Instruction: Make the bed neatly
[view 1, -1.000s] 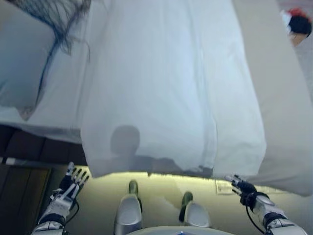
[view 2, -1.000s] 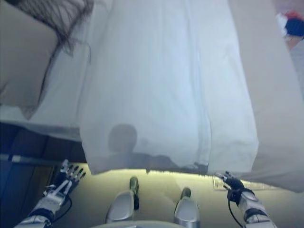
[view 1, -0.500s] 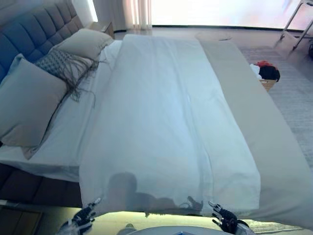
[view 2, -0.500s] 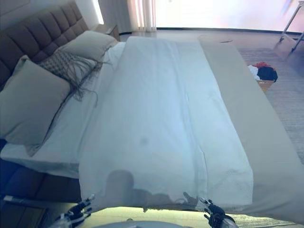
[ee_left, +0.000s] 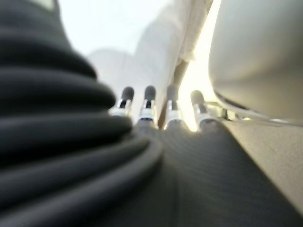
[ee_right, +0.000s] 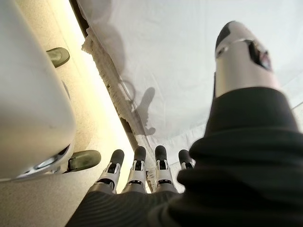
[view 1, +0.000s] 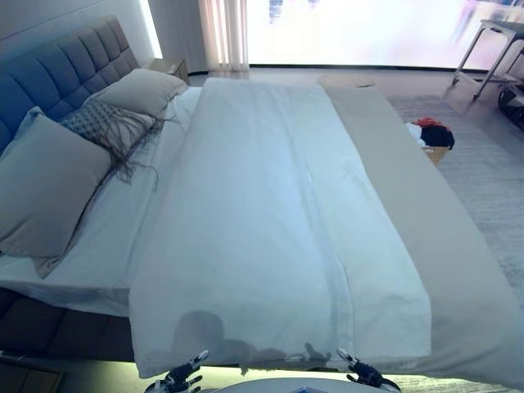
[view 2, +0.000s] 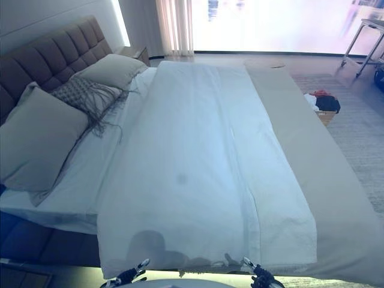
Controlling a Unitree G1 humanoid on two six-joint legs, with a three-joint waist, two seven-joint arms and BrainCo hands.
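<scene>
The bed stretches away from the robot with a white duvet spread lengthwise over its middle; the duvet's near hem hangs over the bed's near edge, and its surface shows a few long creases; to the duvet's right lies a beige cover, reaching the same edge; to its left the white sheet is bare. Against the grey tufted headboard, left of the duvet, stand two beige pillows with a fringed grey cushion between them. Beyond the beige cover, on the floor, sits a basket of clothes. The left hand hovers just above the duvet's hem with fingers straight and spread, holding nothing; the right hand does likewise, its fingers straight, apart from the cloth.
</scene>
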